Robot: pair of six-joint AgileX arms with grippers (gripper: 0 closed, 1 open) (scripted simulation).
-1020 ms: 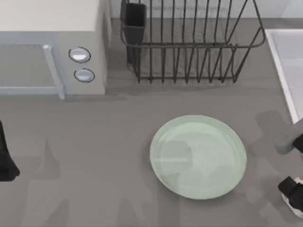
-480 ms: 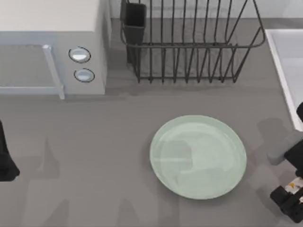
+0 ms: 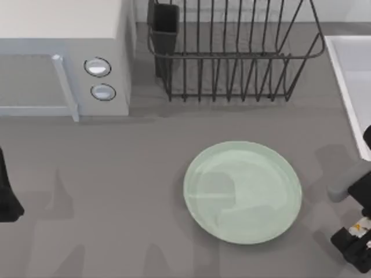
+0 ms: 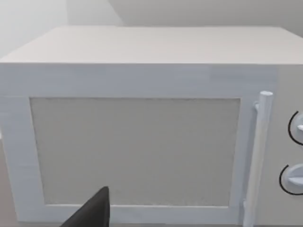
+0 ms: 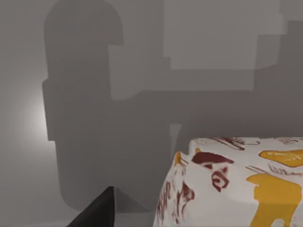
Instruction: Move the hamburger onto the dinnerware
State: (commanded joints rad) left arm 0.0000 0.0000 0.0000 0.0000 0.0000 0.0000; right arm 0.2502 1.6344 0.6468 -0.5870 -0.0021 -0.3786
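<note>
The right gripper (image 3: 355, 246) is cut off by the top view's right edge and covers most of the hamburger (image 3: 358, 227), so whether its fingers close on it cannot be told. In the right wrist view the hamburger (image 5: 236, 184) runs past the frame. The left arm (image 3: 7, 191) is cut off too

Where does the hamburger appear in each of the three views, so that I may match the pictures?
Top view: hamburger at the table's right edge, at the right gripper, right of the plate.
Left wrist view: not in it; it faces the microwave.
Right wrist view: hamburger close up.
Shared landmark: the grey table, also in the right wrist view.
</note>
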